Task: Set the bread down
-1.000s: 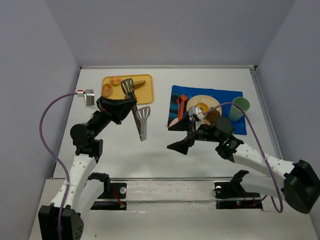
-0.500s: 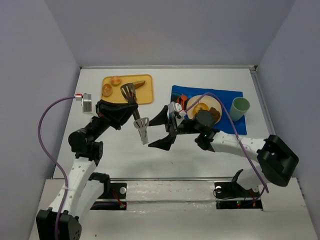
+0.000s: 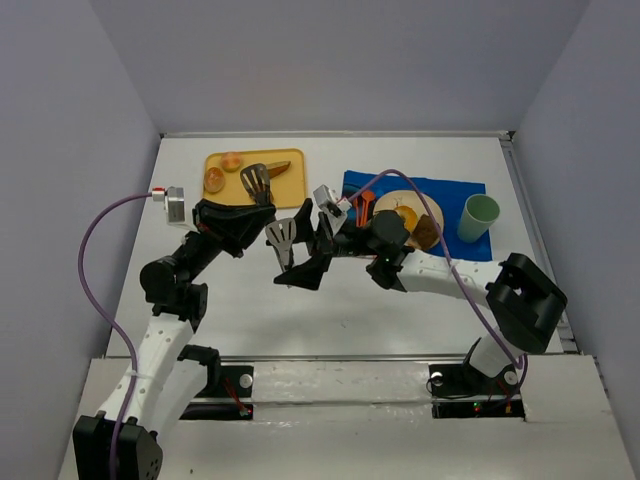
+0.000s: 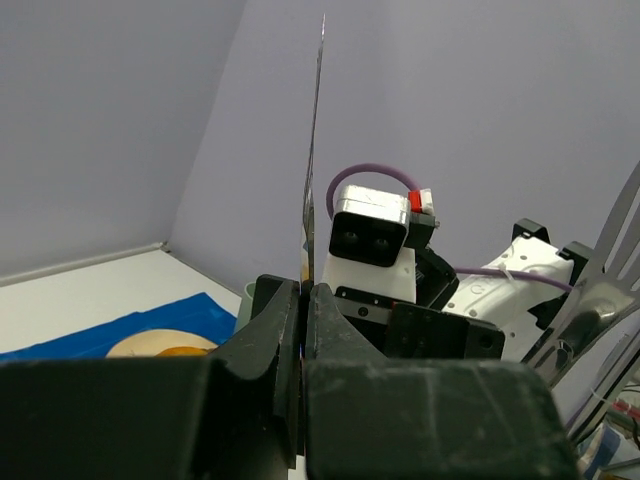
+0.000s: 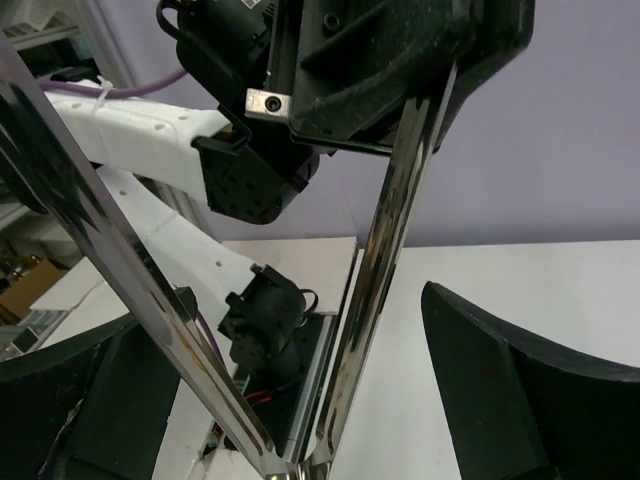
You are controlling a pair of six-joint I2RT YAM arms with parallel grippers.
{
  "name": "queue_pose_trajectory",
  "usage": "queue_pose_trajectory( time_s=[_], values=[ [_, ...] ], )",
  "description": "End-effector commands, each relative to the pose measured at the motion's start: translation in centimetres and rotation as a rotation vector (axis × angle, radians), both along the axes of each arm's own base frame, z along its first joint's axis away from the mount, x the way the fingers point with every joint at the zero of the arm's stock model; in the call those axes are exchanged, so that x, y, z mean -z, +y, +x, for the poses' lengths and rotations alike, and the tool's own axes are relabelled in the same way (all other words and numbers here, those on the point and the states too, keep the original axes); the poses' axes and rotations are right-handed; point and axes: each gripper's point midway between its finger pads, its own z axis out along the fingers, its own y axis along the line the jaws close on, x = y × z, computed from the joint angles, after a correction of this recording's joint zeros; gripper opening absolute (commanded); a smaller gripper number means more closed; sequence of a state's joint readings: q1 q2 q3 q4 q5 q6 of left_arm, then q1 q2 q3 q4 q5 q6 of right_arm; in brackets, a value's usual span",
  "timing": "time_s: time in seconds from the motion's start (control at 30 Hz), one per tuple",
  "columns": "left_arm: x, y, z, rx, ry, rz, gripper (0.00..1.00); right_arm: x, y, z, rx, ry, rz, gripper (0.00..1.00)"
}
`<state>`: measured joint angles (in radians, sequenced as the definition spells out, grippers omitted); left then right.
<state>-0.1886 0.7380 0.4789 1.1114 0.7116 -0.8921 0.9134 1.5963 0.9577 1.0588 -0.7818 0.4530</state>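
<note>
- Bread (image 3: 214, 180) lies at the left side of the tray (image 3: 292, 192), with nothing gripping it; a second round piece (image 3: 231, 160) sits just beside it toward the far edge; a wedge slice (image 3: 278, 168) lies at the tray's right
- the tray rests on the white surface (image 3: 250, 310), left of centre and toward the back; a blue mat (image 3: 450, 188) lies to its right, well apart from the bread
- the left gripper (image 3: 262, 208) is clenched on one arm of the metal tongs (image 3: 283, 236); the left wrist view shows that arm edge-on, pinched tight between the fingers (image 4: 270, 330)
- the tongs are splayed, with nothing between their heads; one slotted head hangs over the tray's near part, near the bread but apart from it; the other head is off the tray, over bare surface
- the right gripper (image 3: 289, 246) is released, its fingers spread wide on either side of the tongs toward their joined end; in the right wrist view both metal arms run between the fingers (image 5: 500, 400) and meet in a V at the bottom; whether either finger touches the metal I cannot tell
- on the mat the plate (image 3: 385, 205) carries a yellow-orange item (image 3: 407, 214); a dark square piece (image 3: 427, 232) sits at its near right rim; a green cup (image 3: 480, 216) stands at the mat's right end
</note>
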Motion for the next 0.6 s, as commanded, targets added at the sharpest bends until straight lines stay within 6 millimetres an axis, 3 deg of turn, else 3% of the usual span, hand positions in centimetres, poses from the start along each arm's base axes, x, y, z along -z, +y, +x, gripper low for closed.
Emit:
queue_pose_trajectory(
  time_s=[0.0, 0.57],
  values=[
    [-1.2, 0.3, -0.9, -0.013, -0.084, -0.02, 0.06, -4.7, -0.2, -0.8, -0.022, -0.018, 0.126, 0.98],
    [-1.4, 0.5, -1.3, -0.018, -0.088, -0.037, 0.06, -3.7, 0.7, -0.3, -0.041, 0.066, 0.062, 0.71]
  ],
)
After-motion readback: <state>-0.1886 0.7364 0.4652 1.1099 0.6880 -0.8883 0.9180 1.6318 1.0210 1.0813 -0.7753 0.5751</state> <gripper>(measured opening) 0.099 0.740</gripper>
